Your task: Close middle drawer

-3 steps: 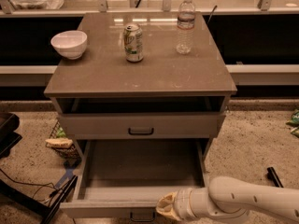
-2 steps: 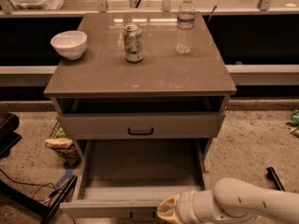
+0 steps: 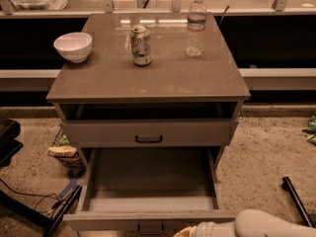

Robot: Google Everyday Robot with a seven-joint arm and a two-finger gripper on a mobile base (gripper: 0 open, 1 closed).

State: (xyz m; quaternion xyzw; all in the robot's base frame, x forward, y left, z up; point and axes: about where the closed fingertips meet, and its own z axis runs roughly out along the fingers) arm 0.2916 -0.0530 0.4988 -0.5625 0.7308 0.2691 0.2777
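While my hand point(image 3: 189, 229), whose grip I cannot tell, has sunk to the frame's bottom edge, the middle drawer point(image 3: 150, 181) stays fully out, still unpushed.

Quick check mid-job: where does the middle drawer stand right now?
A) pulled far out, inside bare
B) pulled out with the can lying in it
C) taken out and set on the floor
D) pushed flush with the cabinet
A: the middle drawer juts far out of the cabinet with nothing inside. The gripper is low at its front panel, right of the pull, and the can stands on the cabinet top.
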